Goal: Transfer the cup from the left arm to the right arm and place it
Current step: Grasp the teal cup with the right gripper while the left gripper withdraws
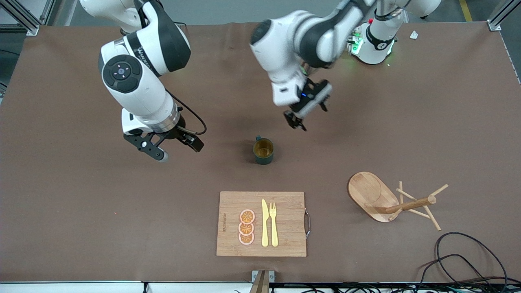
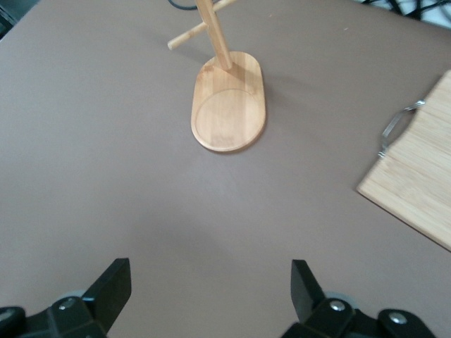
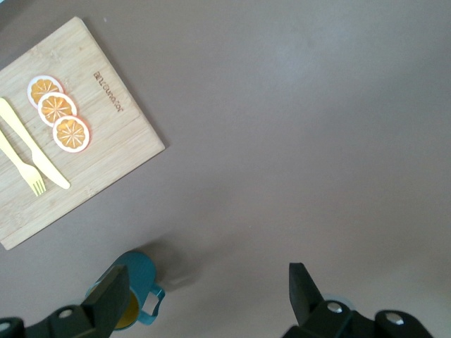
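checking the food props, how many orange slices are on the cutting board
3, in a short row on the cutting board, beside the yellow knife: the farthest slice, the middle slice and the nearest slice to the front camera. None seems hidden.

The cup [image 1: 263,151] is dark teal outside and yellow inside. The table [image 1: 81,211] is brown.
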`<state>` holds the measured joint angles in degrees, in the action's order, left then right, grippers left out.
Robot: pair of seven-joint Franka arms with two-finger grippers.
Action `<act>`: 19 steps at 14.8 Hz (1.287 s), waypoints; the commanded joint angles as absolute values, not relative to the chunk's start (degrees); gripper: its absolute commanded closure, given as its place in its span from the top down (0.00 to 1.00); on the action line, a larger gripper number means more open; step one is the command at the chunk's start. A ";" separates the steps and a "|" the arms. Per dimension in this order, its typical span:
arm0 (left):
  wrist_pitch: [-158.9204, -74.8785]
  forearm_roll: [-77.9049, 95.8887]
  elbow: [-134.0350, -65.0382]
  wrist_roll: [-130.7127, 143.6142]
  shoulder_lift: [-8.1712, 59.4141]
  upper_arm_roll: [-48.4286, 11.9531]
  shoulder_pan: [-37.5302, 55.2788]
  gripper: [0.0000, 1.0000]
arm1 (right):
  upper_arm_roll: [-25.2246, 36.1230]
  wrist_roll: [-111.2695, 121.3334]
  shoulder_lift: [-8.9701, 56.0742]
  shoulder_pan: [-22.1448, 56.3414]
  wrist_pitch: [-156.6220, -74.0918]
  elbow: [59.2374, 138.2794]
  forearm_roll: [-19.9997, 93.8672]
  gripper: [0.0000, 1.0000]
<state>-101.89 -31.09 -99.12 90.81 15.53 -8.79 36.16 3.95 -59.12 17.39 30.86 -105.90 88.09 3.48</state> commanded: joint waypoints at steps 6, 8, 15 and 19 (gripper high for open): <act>-101.60 -17.15 -89.66 55.93 14.41 -9.40 15.66 1.00 | 4.48 -72.40 29.59 38.75 -106.09 75.44 4.75 1.00; -100.99 -15.13 -88.16 50.74 14.24 -9.40 12.06 1.00 | 4.48 -76.45 34.17 40.33 -106.35 71.39 4.75 1.00; -96.42 -8.53 -82.18 22.63 12.31 -9.49 2.03 1.00 | 3.08 -86.48 42.44 43.24 -117.14 66.71 6.68 1.00; -93.96 -7.04 -82.09 11.70 10.64 -9.14 -1.32 1.00 | 3.08 -85.96 45.87 45.09 -119.52 66.80 6.68 1.00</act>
<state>-95.94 -8.47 -82.27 15.91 12.09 -8.88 -0.25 2.96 -85.37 43.63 44.41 -118.65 68.46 5.97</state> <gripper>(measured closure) 0.000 0.000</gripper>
